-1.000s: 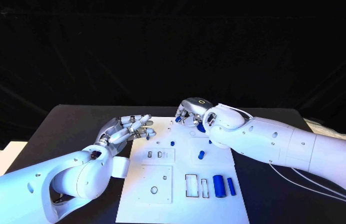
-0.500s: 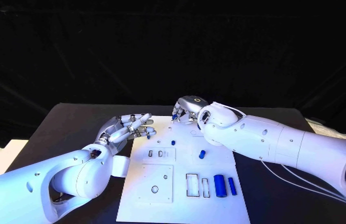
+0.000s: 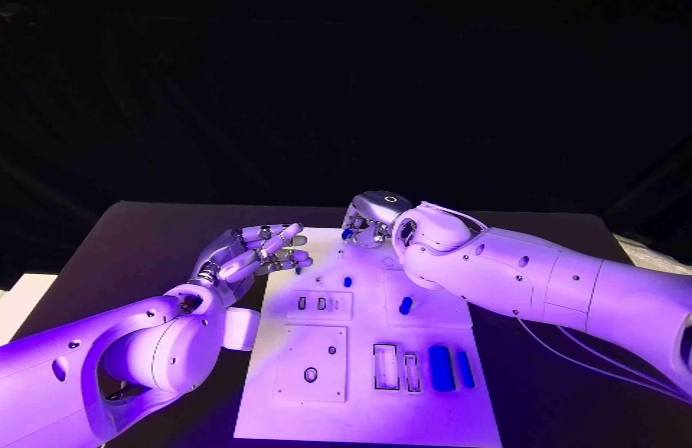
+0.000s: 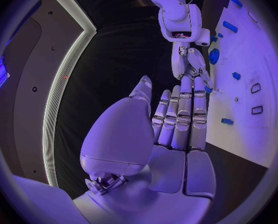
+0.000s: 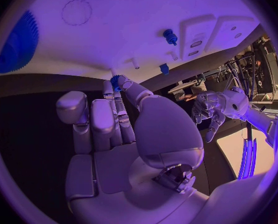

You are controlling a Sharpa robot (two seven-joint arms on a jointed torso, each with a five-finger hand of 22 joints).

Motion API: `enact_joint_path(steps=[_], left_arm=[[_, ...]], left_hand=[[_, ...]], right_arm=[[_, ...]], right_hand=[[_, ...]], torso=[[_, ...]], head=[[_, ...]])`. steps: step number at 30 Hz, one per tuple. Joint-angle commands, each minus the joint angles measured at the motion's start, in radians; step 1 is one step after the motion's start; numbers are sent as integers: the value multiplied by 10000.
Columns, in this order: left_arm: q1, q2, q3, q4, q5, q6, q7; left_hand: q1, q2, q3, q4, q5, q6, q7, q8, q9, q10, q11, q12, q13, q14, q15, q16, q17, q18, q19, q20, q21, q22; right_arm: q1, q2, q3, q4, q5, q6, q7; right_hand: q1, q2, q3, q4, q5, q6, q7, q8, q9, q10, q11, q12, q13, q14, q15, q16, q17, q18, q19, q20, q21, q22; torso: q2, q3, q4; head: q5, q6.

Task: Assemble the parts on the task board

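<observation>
- The right hand (image 3: pixel 372 220) hangs over the far end of the task board (image 3: pixel 361 408). In the right wrist view a small blue part (image 5: pixel 115 80) sits at its fingertips (image 5: pixel 123 83), seemingly pinched between them, just above the white surface.
- The left hand (image 3: pixel 260 253) hovers beside the board's left edge near the far end, fingers (image 4: pixel 184 115) straight, side by side and holding nothing.
- The part at the fingertips is too small to give a long axis. The right wrist view shows a thin peg (image 5: pixel 134 62) standing on the board just beyond those fingertips; it may be the target, though that is a guess.
- A blue gear (image 5: pixel 17 42) lies flat farther along the same end, well apart from the peg.
- Other blue pieces lie on the board: a short pin (image 3: pixel 346 281) and a small cylinder (image 3: pixel 405 305) mid-board, and two longer cylinders (image 3: pixel 440 368) near the rectangular slots (image 3: pixel 385 366), their long axes running toward the robot.
- The right hand is plainly nearer the far-end fittings. The board's far edge is close beneath it, so room lies mainly back over the board.
</observation>
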Motion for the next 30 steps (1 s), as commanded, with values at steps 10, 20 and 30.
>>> enact_joint_path(steps=[10, 20, 30], left_arm=[[37, 14, 9, 42, 10, 186, 67], [55, 12, 9, 36, 10, 210, 58], [56, 8, 9, 11, 10, 218, 46]], left_hand=[[37, 75, 18, -53, -19, -1, 71, -69, -4, -23, 65, -33, -7, -84, 19, -40, 8, 92, -61, 20, -42, -9], [41, 76, 21, -63, -20, 0, 71, -72, -4, -22, 65, -37, -7, -87, 20, -48, 15, 93, -65, 21, -46, -11], [41, 76, 21, -63, -20, 0, 71, -72, -4, -22, 65, -37, -7, -87, 20, -48, 15, 93, -65, 21, -46, -11]], right_arm=[[-16, 236, -6, -253, -238, 408, -341], [-22, 230, -13, -221, -575, 473, -845], [-40, 137, -14, -76, -628, 188, -842]], right_hand=[[-22, -148, 86, 67, -65, 3, 13, -2, 65, -78, 88, -72, -21, 269, 18, 55, 0, -92, -52, 49, 32, -25], [-29, -194, 108, 88, -81, -18, 23, -19, 66, -140, 103, -83, -25, 251, 32, 40, -40, -85, -87, 62, 21, -56], [-17, -207, 121, 87, -80, -12, 24, -18, 69, -143, 102, -77, -23, 248, 34, 45, -36, -84, -93, 65, 26, -53]], torso=[[11, -29, 30], [26, -40, 32], [39, -41, 50]], head=[[-6, -38], [-19, -67], [-29, -90]])
